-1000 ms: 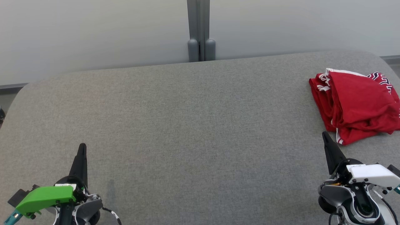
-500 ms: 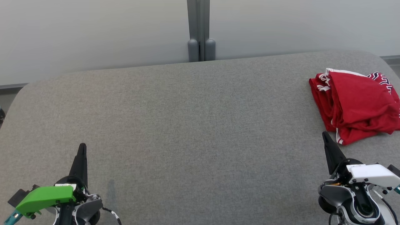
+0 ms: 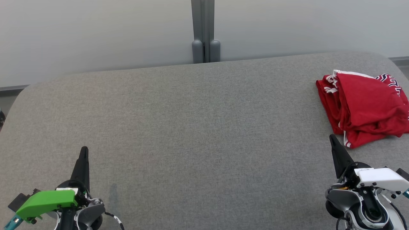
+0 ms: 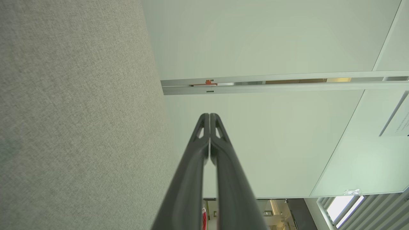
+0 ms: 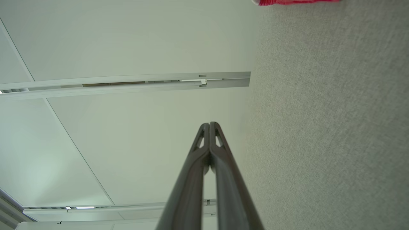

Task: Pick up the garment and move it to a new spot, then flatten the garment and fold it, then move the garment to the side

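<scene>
A red garment with white and dark patterned trim lies folded in a rough bundle at the far right of the grey fabric table. A sliver of the garment also shows at the top edge of the right wrist view. My right gripper rests at the lower right, fingers pressed together and empty, its tip just short of the garment's near edge. My left gripper sits at the lower left, shut and empty, far from the garment. Both wrist views show the closed fingertips, left and right.
A pale partition wall runs behind the table, with a grey vertical post at its middle. The table's corners are rounded, and the garment lies close to the right edge.
</scene>
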{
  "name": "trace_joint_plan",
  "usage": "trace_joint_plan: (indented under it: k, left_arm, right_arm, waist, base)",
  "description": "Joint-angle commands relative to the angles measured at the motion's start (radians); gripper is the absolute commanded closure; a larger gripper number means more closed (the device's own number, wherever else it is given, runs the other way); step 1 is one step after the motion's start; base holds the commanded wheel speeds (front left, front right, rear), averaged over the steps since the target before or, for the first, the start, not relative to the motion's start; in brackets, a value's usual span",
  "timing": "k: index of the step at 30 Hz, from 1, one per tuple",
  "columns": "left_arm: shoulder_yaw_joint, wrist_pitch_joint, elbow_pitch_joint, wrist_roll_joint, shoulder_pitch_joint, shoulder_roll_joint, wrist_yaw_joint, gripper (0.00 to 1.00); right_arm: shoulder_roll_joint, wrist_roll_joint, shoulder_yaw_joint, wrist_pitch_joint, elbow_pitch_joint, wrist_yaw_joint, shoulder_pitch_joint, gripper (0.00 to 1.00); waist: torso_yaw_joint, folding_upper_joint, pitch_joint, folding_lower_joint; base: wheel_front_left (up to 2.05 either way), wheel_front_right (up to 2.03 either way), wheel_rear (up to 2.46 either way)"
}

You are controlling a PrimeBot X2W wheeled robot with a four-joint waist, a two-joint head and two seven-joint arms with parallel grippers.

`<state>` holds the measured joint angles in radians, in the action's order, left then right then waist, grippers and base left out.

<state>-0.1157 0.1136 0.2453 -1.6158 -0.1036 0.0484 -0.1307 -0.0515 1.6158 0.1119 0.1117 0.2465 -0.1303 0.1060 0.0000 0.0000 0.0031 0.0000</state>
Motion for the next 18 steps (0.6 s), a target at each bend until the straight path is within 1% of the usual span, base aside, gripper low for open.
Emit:
trace_joint_plan:
  k: [1,18]
  left_arm:
    - [-0.002,0.004,0.001,0.006,-0.011,0.002,-0.004,1.0]
    - [-0.002,0.004,0.0,0.006,-0.011,0.002,-0.004,1.0]
  right_arm:
    - [0.0,-0.004,0.002,0.002,0.002,-0.001,0.007,1.0]
    - [0.0,-0.005,0.002,0.003,0.002,-0.001,0.007,1.0]
  waist:
    - [0.0,0.0,0.0,0.0]
    - [0.0,0.0,0.0,0.0]
  base:
    - [0.0,0.0,0.0]
    - [0.0,0.0,0.0]
